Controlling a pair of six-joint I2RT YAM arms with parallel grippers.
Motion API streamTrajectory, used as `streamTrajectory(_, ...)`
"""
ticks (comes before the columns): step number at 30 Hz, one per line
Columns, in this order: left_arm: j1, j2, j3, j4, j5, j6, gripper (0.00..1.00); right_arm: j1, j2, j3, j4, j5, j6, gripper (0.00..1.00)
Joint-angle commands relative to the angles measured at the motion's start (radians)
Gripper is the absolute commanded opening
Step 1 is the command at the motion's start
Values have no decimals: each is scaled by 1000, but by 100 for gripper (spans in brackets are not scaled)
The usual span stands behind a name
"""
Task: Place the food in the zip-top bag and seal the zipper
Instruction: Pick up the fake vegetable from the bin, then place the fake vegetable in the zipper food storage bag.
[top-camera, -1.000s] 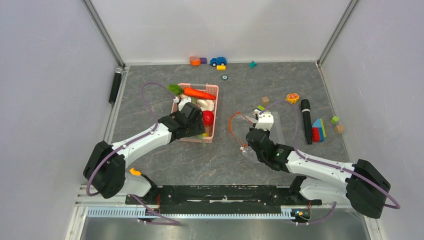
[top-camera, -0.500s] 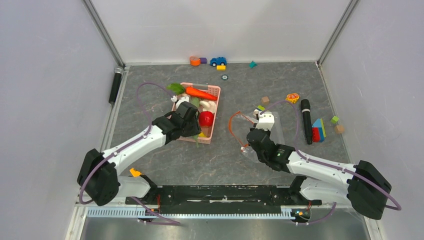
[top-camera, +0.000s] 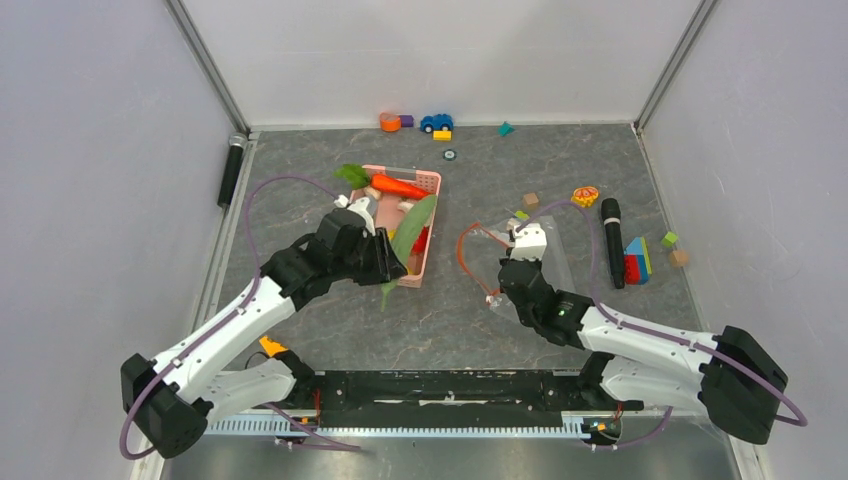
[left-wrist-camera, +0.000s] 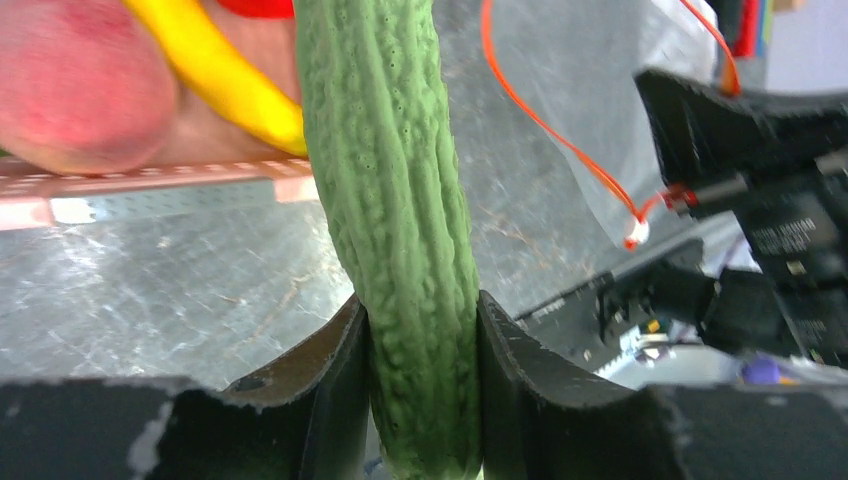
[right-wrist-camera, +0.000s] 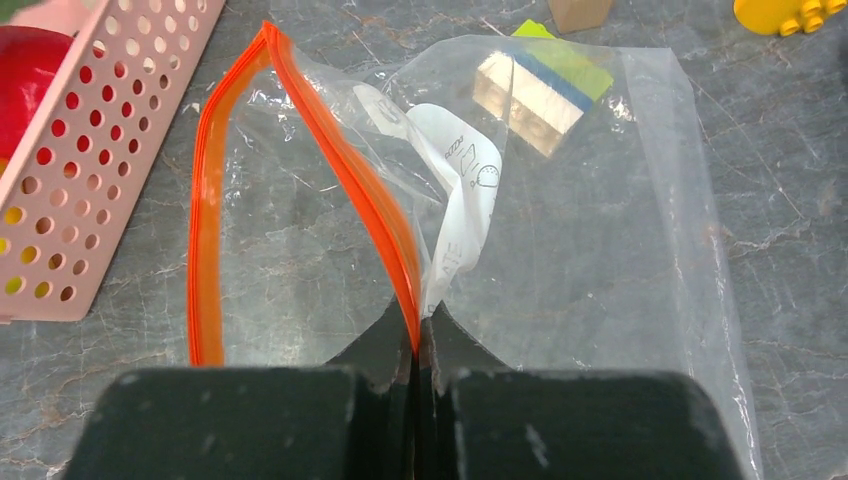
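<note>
Green cucumber (left-wrist-camera: 400, 220) sits clamped in the left end effector (top-camera: 388, 262), lifted at a slant over the near rim of the pink basket (top-camera: 426, 182). Left arm reaches forward, elbow raised. Right end effector (right-wrist-camera: 420, 345) pinches the orange-red zipper (right-wrist-camera: 340, 150), holding the bag (right-wrist-camera: 600, 230) mouth open on the bench (top-camera: 520, 160).

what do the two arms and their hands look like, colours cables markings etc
Both arms have glossy white link shells with bulky black joint housings and black bases. A thin purple cable loops loosely along each arm. The left hand has matte black, curved, moulded fingers; the right hand has the same black fingers on a wide black block. The right arm shows a tiny green light near the wrist. No sleeves or legible markings.
</note>
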Motion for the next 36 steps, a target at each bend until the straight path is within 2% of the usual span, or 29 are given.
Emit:
streamTrajectory(1, -1, -42, -4, 25, 227, 82, 2, -5, -50, -32, 96, -14, -77, 0)
streamTrajectory(6, -1, -65, 3, -43, 348, 96, 2, -5, -77, -53, 108, -18, -91, 0)
streamTrajectory(18, -2, -211, 16, -132, 469, 125, 2, -4, -74, -54, 134, -37, -106, 0)
streamTrajectory(24, -2, -186, -21, -53, 462, 91, 2, -6, -109, -95, 225, -129, -135, 0)
streamTrajectory(30, -14, -83, -2, 73, 523, 82, 2, -6, -134, -107, 256, -184, -146, 0)
streamTrajectory(36, -71, 27, 31, 116, 520, 88, 2, -6, -166, -142, 320, -253, -159, 0)
